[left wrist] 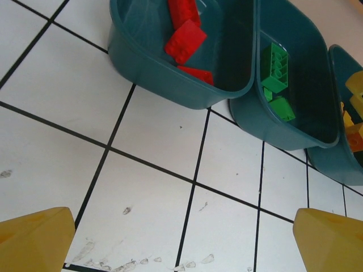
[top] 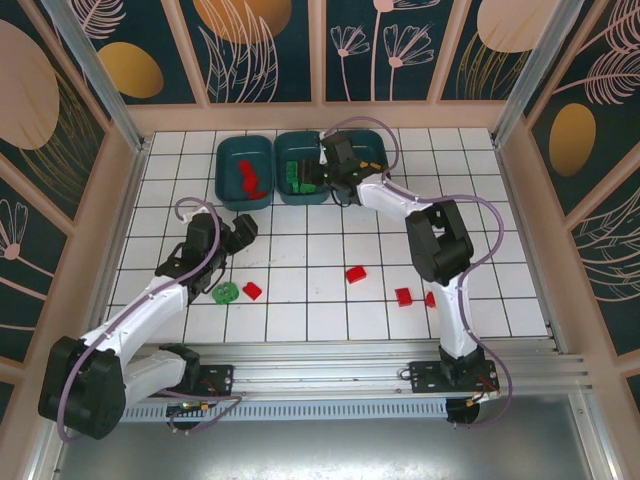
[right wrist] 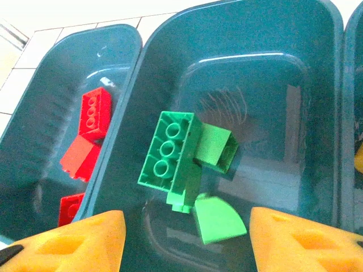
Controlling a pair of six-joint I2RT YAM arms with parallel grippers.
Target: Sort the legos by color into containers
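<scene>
Tiled table [top: 300, 240], three tubs [left wrist: 147, 73], five loose legos [top: 355, 273]

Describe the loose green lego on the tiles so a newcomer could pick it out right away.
On the white tiled table, look at the near-left area, just nearer the arm bases than the left gripper. The green lego lies there with a red lego close on its right. It is the only green piece outside the teal tubs; the other loose bricks in view are red.
</scene>
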